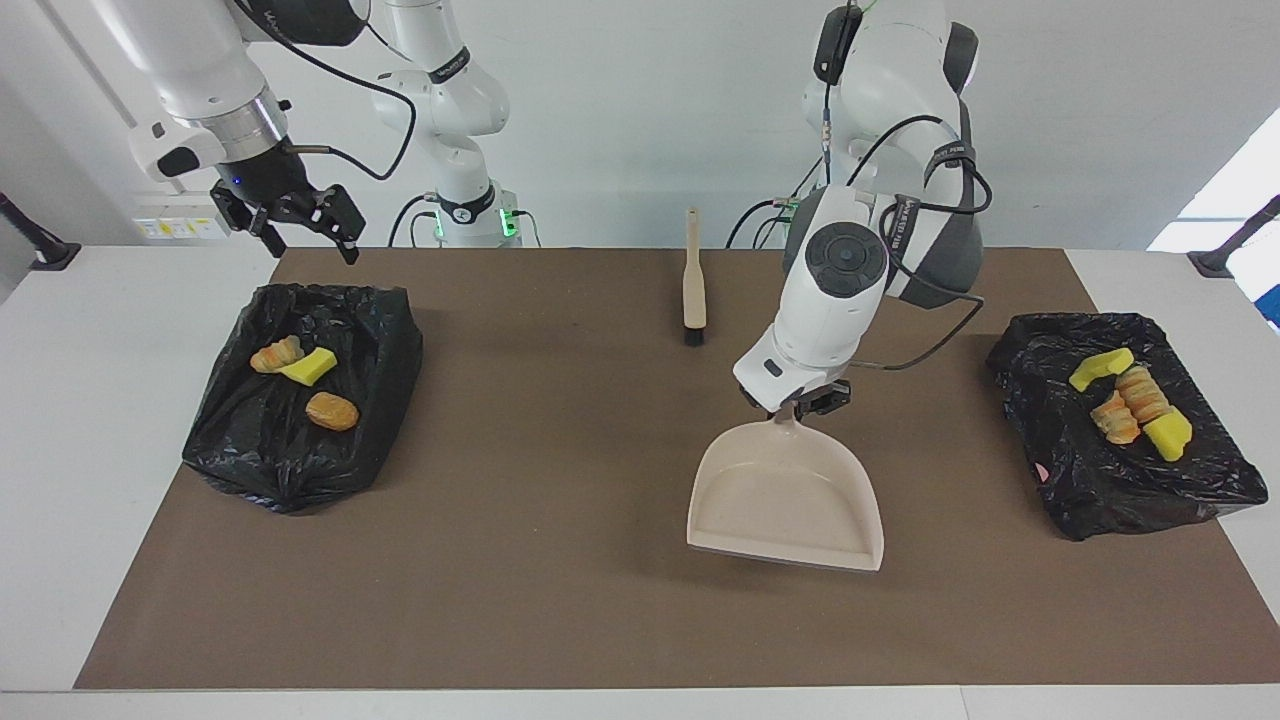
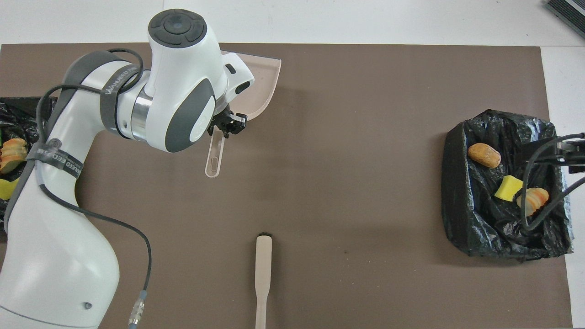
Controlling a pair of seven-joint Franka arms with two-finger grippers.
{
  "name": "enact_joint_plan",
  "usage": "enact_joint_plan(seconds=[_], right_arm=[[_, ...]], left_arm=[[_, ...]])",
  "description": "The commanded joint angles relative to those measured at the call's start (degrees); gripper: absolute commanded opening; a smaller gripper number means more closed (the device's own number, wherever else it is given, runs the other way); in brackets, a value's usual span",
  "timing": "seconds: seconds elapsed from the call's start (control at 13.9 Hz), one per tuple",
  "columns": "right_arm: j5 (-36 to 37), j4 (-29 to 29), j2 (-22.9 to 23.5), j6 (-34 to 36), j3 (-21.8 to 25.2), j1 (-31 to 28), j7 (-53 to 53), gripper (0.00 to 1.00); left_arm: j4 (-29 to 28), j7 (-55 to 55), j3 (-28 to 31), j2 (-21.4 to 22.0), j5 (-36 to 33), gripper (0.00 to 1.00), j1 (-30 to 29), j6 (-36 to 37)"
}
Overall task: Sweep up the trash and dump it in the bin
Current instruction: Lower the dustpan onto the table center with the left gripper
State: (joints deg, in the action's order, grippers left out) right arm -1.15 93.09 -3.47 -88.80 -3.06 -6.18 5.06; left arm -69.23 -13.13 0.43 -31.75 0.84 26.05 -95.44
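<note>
Right now I am pinching the dustpan point(image 1: 786, 497) by its thin handle in my nearly closed left pincer point(image 1: 797, 404), so it may be twisting loose below while my right pincer point(image 1: 296, 218) is hanging wide open and empty.

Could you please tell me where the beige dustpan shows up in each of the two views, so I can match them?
Facing view: the dustpan sits right of centre, low, held by its handle in the left gripper.
Overhead view: its pan peeks out at upper left, under the left arm.
Shared landmark: the brush at the middle of the mat's back edge.

Seven trash bits point(image 1: 332, 411), two bins point(image 1: 300, 470), one dustpan point(image 1: 785, 500), one brush point(image 1: 693, 290)
</note>
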Motion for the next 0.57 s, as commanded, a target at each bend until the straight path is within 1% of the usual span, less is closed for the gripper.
enact_joint_plan(seconds=[0.0, 0.29, 0.5], right_arm=[[-0.5, 0.8, -0.5, -0.7, -1.0, -0.3, 0.7, 1.00], [-0.6, 0.8, -0.5, -0.8, -1.0, -0.4, 0.7, 1.00], [-0.6, 0.8, -0.5, -0.7, -1.0, -0.4, 0.7, 1.00]], left_arm=[[0.5, -2.6, 0.5, -1.0, 1.6, 0.00, 1.2, -1.5], [-1.3, -2.8, 0.5, -0.7, 2.6, 0.00, 3.6, -2.0], [-3.4, -3.0, 0.5, -1.5, 2.6, 0.00, 4.6, -3.7]])
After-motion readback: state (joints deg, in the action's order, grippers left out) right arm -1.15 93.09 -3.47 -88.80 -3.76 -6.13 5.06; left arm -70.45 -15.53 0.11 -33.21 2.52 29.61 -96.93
